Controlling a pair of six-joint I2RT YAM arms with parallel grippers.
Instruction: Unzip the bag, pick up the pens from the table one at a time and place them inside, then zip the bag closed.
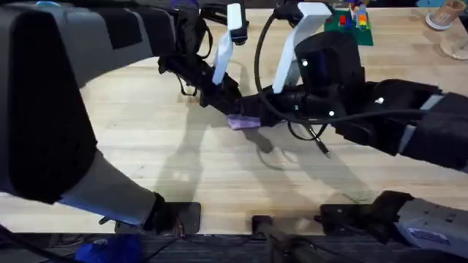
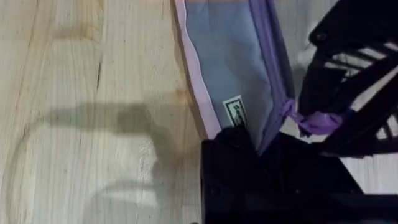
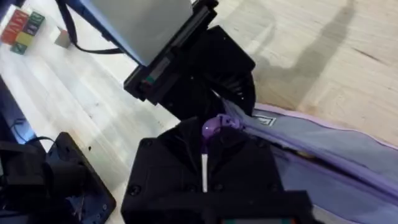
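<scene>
Lavender fabric of the bag (image 1: 243,122) is being seen near the middle of the counter (image 1: 183,168) in the overhead view, mostly covered by the two arms meeting above it. The bag is being held up over the wood, and only a small purple patch of it is being left visible between the arms there.

In the left wrist view, the bag (image 2: 236,68) is being shown with its mouth parted, the pale grey-blue lining and a small white label being exposed. The left claw (image 2: 249,146) is being held closed on the edge of the bag at one end of the opening.

In the right wrist view, the right claw (image 3: 208,134) is being held closed on the purple zipper pull (image 3: 214,124), right beside the left claw (image 3: 205,74), at the end of the bag (image 3: 323,149), whose fabric is stretching away from the claws. The same pull (image 2: 317,121) is being seen from the left wrist, pinched in the right claw (image 2: 348,112).

Coloured blocks (image 1: 349,20) are lying at the far edge of the counter, well apart from the bag.
</scene>
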